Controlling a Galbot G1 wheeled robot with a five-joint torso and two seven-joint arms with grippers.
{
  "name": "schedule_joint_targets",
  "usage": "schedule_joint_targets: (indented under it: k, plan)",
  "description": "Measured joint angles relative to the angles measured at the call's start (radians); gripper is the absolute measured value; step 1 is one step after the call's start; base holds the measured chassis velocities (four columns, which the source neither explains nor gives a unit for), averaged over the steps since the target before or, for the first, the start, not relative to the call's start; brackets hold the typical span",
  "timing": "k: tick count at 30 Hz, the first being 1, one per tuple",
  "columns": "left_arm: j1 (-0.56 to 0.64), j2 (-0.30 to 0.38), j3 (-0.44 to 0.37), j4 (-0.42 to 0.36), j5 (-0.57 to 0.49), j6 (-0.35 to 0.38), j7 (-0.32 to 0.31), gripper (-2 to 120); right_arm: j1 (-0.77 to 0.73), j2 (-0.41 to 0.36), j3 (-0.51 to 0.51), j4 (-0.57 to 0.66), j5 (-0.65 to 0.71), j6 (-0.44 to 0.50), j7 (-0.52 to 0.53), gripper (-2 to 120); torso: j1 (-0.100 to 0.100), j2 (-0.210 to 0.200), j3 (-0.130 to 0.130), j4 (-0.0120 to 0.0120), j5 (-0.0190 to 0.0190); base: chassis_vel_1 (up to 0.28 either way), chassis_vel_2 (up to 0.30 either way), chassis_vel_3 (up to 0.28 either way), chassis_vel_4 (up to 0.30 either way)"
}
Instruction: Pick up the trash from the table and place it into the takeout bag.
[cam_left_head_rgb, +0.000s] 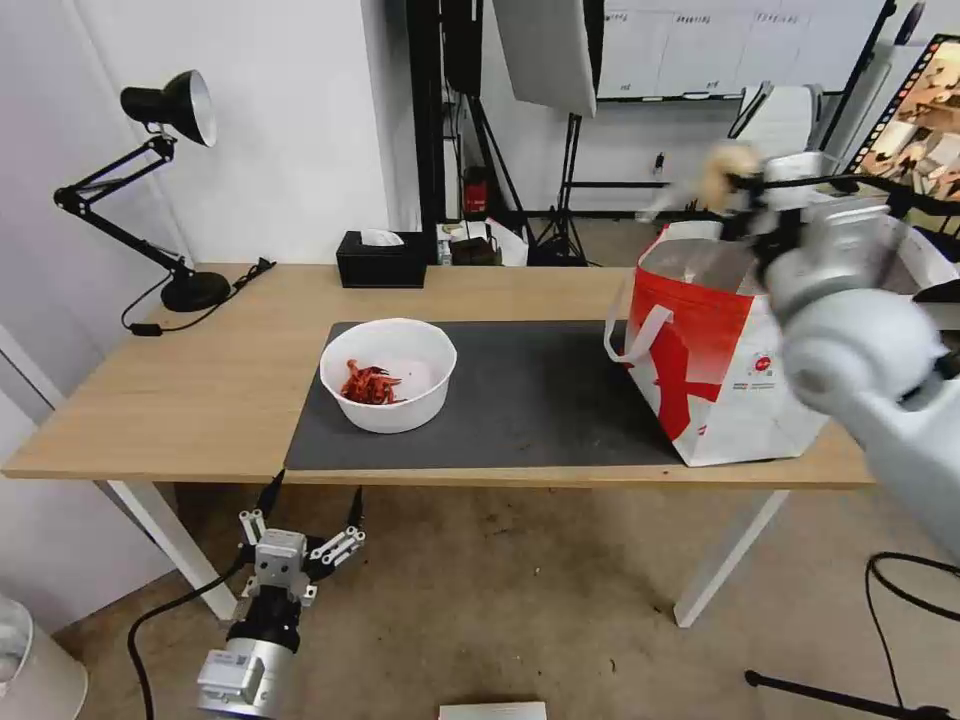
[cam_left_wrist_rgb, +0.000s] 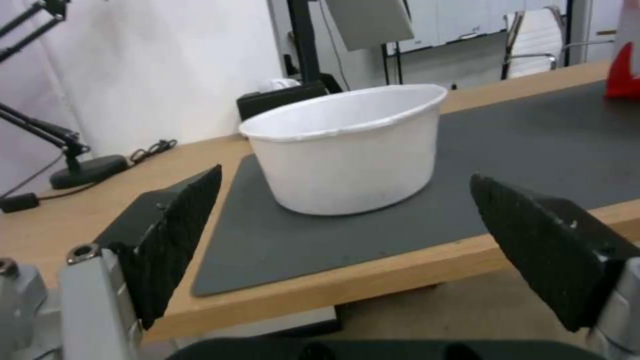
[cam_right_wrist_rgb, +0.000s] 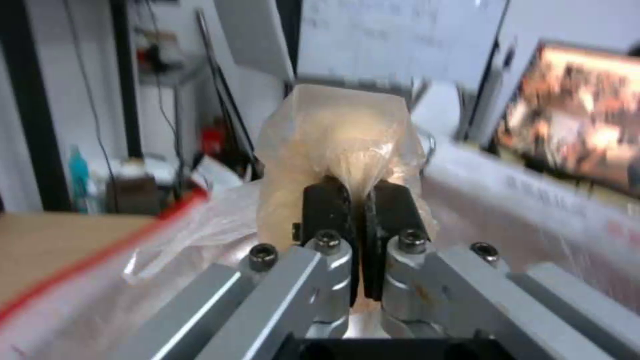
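On the dark grey mat (cam_left_head_rgb: 540, 400) of the light-wood table (cam_left_head_rgb: 200, 390) stands a white round bowl (cam_left_head_rgb: 388, 385) holding red shells (cam_left_head_rgb: 368, 384). The white-and-red takeout bag (cam_left_head_rgb: 720, 380) stands open at the table's right end. Above its mouth my right gripper (cam_left_head_rgb: 745, 190) is shut on the clear wrap of a yellowish lump (cam_left_head_rgb: 722, 170). The right wrist view shows that gripper (cam_right_wrist_rgb: 358, 200) pinching the wrapped lump (cam_right_wrist_rgb: 340, 140) over the bag's lining (cam_right_wrist_rgb: 533, 200). My left gripper (cam_left_head_rgb: 300, 530) is held open in front of the table's front edge, facing the bowl (cam_left_wrist_rgb: 350, 150), apart from it.
A black tissue box (cam_left_head_rgb: 380, 258) sits at the table's back edge and a black desk lamp (cam_left_head_rgb: 165, 110) at its back left. Light stands and a chair stand behind the table. A cable (cam_left_head_rgb: 900, 570) lies on the floor at the right.
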Motion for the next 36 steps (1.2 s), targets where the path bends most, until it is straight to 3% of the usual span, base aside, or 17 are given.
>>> schedule_joint_targets:
  k: [5, 15, 17, 24, 26, 36]
  plan:
    - [0.006, 0.007, 0.009, -0.002, 0.006, -0.002, 0.012, 100, -0.016, -0.003, 0.013, -0.018, 0.108, -0.019, 0.023, 1, 0.0, 0.0, 0.0, 0.0003, 0.0001, 0.0, 0.0, 0.0, 0.0]
    - [0.006, 0.005, 0.006, -0.008, 0.006, -0.002, 0.027, 100, -0.009, 0.017, -0.011, -0.034, 0.134, -0.025, 0.035, 3, 0.0, 0.0, 0.0, 0.0003, -0.0002, 0.0, 0.0, 0.0, 0.0]
    - [0.006, 0.004, 0.006, -0.008, 0.006, -0.002, 0.031, 100, -0.007, 0.017, -0.014, -0.036, 0.137, -0.036, 0.029, 14, 0.0, 0.0, 0.0, 0.0002, -0.0002, 0.0, 0.0, 0.0, 0.0]
    - [0.005, 0.011, 0.004, -0.01, 0.005, -0.002, 0.038, 100, -0.015, 0.02, -0.025, -0.023, 0.133, -0.039, 0.036, 34, 0.0, 0.0, 0.0, 0.0002, -0.0003, 0.0, 0.0, 0.0, 0.0]
    - [0.005, 0.012, 0.003, -0.016, 0.006, -0.001, 0.041, 100, -0.019, 0.024, -0.027, -0.018, 0.129, -0.039, 0.04, 46, 0.0, 0.0, 0.0, 0.0002, -0.0002, 0.0, 0.0, 0.0, 0.0]
    - [0.008, 0.016, -0.003, -0.018, 0.005, 0.0, 0.041, 100, -0.013, 0.017, -0.027, -0.016, 0.126, -0.039, 0.039, 78, 0.0, 0.0, 0.0, 0.0002, -0.0002, 0.0, 0.0, 0.0, 0.0]
